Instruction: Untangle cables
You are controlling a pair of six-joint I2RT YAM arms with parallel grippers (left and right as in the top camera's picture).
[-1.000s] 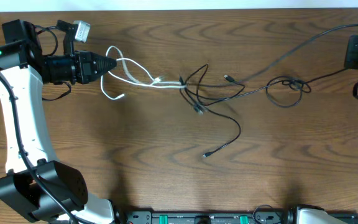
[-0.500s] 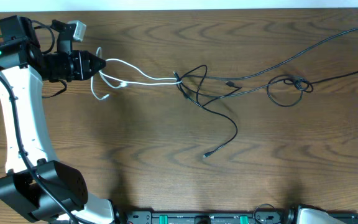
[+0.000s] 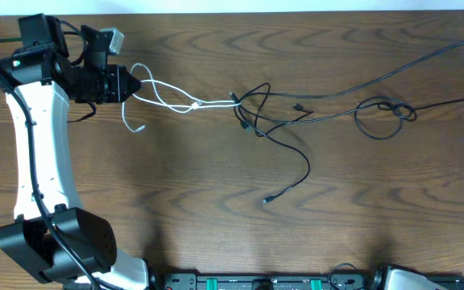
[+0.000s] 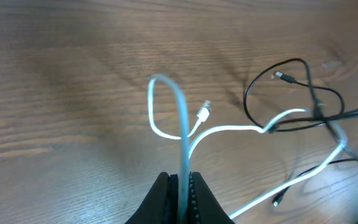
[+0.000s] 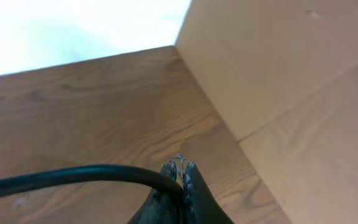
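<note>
We pinched the white cable [image 4: 182,124] with left fingers [image 4: 164,194] and a black cable [image 5: 73,176] with right fingers [image 5: 192,186]; the 12 o'clock knot [image 3: 242,109] wasn't undone.

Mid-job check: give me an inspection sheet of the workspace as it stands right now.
surface: brown wood-grain table.
job's things: white cable is looped and runs into a knot of black cables mid-table; not yet separated.
clutter: nothing seen.
grippers: left gripper has its fingers shut on the white cable; right gripper, near a table corner, is shut on a black cable.
cables: black wiring fixed along the left arm.
surroundings: pale panel beyond the table's edge; black hardware along the near edge.
</note>
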